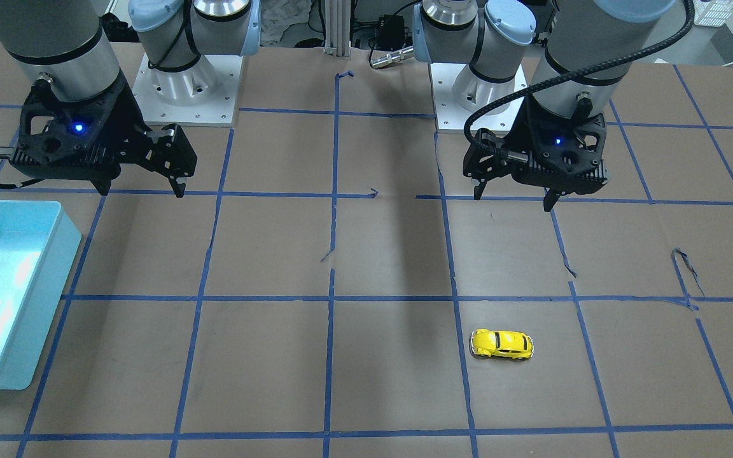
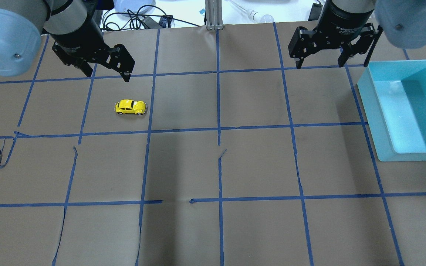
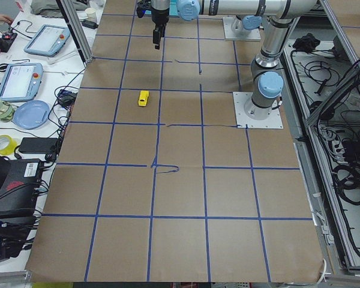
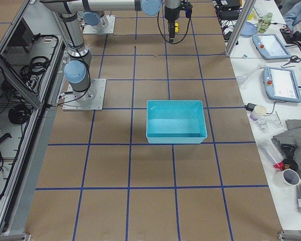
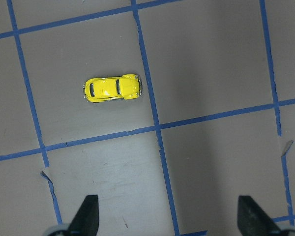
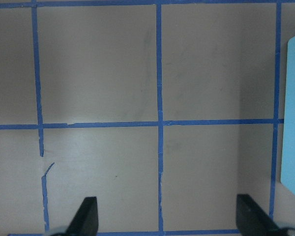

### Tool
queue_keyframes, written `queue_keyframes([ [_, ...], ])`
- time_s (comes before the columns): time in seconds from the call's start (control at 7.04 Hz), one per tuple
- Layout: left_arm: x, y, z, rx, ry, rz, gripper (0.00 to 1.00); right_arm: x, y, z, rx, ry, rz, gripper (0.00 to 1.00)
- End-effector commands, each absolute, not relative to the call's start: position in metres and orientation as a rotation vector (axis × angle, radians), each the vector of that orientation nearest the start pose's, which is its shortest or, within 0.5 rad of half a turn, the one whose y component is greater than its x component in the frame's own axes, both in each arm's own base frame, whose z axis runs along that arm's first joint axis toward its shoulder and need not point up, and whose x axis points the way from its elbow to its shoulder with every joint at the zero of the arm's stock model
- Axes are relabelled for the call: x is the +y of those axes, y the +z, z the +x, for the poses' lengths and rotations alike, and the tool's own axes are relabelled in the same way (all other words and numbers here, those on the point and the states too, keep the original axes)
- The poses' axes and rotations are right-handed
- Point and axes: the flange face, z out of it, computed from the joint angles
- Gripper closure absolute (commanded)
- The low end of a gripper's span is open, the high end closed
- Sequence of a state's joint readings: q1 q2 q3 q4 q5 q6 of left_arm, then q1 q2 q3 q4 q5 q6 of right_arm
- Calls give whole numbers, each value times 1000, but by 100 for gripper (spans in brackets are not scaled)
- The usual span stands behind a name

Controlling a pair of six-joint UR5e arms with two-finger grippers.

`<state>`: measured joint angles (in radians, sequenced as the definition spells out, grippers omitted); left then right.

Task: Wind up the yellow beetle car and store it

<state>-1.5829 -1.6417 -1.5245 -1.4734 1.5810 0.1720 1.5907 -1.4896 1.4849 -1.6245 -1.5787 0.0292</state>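
Overhead, the left gripper (image 2: 106,74) hangs at the upper left of the frame with its two black fingers spread wide. They hold nothing and touch nothing, and they are clear of the table (image 2: 257,166). The right gripper (image 2: 320,65) hangs at the upper right, its fingers also spread wide and empty. In each wrist view the dark fingertips (image 5: 88,216) sit in the bottom corners with only bare surface between them. The table is the largest thing here, covered in matte brown paper and ruled into squares by blue tape lines (image 2: 218,129). The tape is torn and curled in a few spots, for instance at the tear (image 2: 2,155) on the left edge. At the right edge of the overhead view lies a teal bin (image 2: 412,156). It is rectangular, made of smooth plastic with rounded corners, open at the top, and has a pale sheen on its floor. It sits just below and to the right of the right gripper. The yellow beetle car (image 2: 131,107) is much smaller, glossy and rounded, with dark windows and silver wheels. It stands on its wheels inside a square in the upper left, lengthwise across the frame. The car is near the left gripper, just below it in the frame, and well apart from the bin. In the left wrist view the car lies up and left of centre, with a tape line just to its right. Nothing lies between the car and the spread fingers.
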Motion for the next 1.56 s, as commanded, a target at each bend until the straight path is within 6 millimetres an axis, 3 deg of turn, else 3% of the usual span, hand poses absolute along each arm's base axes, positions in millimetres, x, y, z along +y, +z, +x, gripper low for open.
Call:
queue_keyframes([
  [0.0, -527, 487, -139, 3108, -120, 284, 0, -529, 494, 143, 3146, -92, 15, 0],
  [0.85, -527, 483, -139, 3111, -101, 272, 0, -531, 493, 142, 3147, -87, 17, 0],
  [0.99, -534, 474, -139, 3113, -85, 248, 0, -530, 492, 142, 3147, -85, 15, 0],
  [1.42, -552, 453, -140, 3121, -98, -294, 0, -530, 492, 142, 3145, -85, 15, 0],
])
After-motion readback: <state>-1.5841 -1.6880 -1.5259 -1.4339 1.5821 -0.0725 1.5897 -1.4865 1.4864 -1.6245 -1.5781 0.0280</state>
